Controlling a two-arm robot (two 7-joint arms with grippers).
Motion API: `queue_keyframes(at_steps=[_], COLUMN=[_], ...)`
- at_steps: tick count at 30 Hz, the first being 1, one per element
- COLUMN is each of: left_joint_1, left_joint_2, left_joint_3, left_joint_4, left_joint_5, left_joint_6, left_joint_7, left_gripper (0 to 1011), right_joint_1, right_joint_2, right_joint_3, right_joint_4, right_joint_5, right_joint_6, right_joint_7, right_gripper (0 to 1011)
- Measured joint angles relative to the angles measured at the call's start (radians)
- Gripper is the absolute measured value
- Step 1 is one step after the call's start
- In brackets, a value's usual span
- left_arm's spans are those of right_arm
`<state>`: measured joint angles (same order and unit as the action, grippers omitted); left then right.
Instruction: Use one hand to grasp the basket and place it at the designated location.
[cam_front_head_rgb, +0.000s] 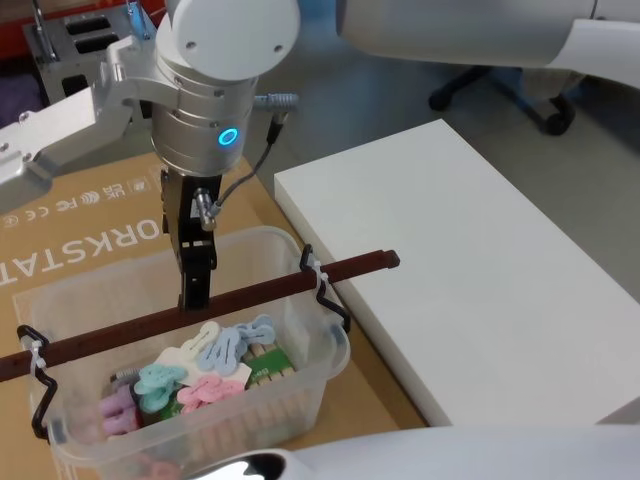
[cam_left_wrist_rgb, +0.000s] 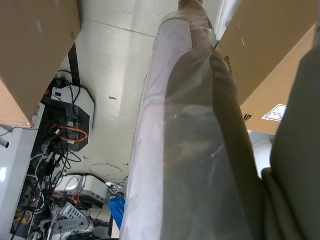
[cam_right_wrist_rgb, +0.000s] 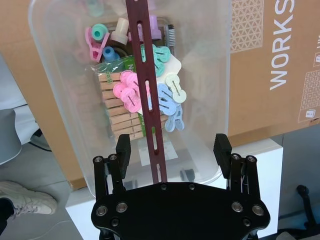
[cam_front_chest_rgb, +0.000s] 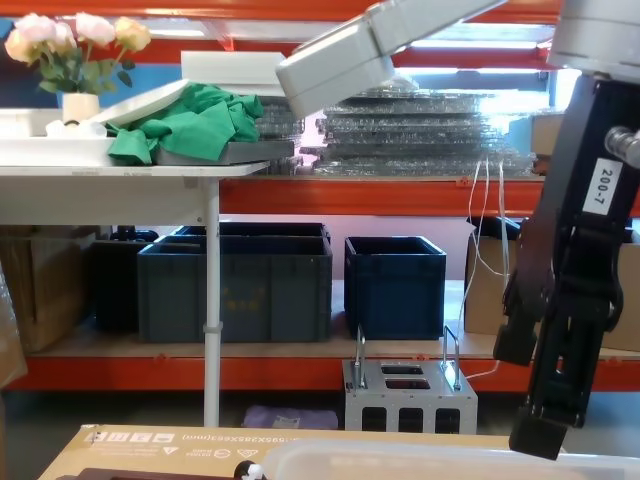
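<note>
The basket (cam_front_head_rgb: 300, 390) is a translucent whitish tub with a thick rim, resting on a cardboard box. It holds pastel clothes pegs (cam_front_head_rgb: 205, 375) and wooden pegs. A dark reddish-brown handle bar (cam_front_head_rgb: 265, 290) runs across its top on black wire brackets. My right gripper (cam_front_head_rgb: 197, 285) hangs straight above the middle of that bar. In the right wrist view the right gripper (cam_right_wrist_rgb: 173, 145) is open, and the handle bar (cam_right_wrist_rgb: 147, 85) passes between its two fingers (cam_right_wrist_rgb: 123, 150) without touching them. In the chest view the right gripper (cam_front_chest_rgb: 545, 400) stands just above the basket's rim (cam_front_chest_rgb: 440, 458).
The cardboard box (cam_front_head_rgb: 90, 225) marked WORKSTATION carries the basket. A white tabletop (cam_front_head_rgb: 470, 270) lies directly to the right of it. Dark blue crates (cam_front_chest_rgb: 235, 280) stand on the shelf beyond, and a small grey metal box (cam_front_chest_rgb: 408, 395) on the floor in front of it. A white arm link (cam_front_head_rgb: 420, 455) crosses the near edge.
</note>
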<state>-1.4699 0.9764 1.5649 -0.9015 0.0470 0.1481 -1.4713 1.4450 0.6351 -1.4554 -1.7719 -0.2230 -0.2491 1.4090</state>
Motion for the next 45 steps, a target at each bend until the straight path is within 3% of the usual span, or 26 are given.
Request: queue_keyframes(at_steps=[18,30,45], left_joint_1=[0.000,0.000,0.000], left_joint_2=[0.000,0.000,0.000], left_joint_3=[0.000,0.000,0.000], left_joint_4=[0.000,0.000,0.000], left_joint_5=[0.000,0.000,0.000], left_joint_6=[0.000,0.000,0.000], left_joint_7=[0.000,0.000,0.000], left_gripper=[0,0,0], right_joint_1=[-0.004,-0.023,-0.029], right_joint_2=[-0.003,-0.051,-0.067], right_joint_3=[-0.009,-0.048,-0.060], right_joint_4=[-0.023,0.025,0.042], right_joint_5=[-0.004,-0.046,-0.057], right_joint_6=[0.015,0.025,0.028], right_joint_7=[0.007,0.004,0.002], right_gripper=[1001,1002,1001])
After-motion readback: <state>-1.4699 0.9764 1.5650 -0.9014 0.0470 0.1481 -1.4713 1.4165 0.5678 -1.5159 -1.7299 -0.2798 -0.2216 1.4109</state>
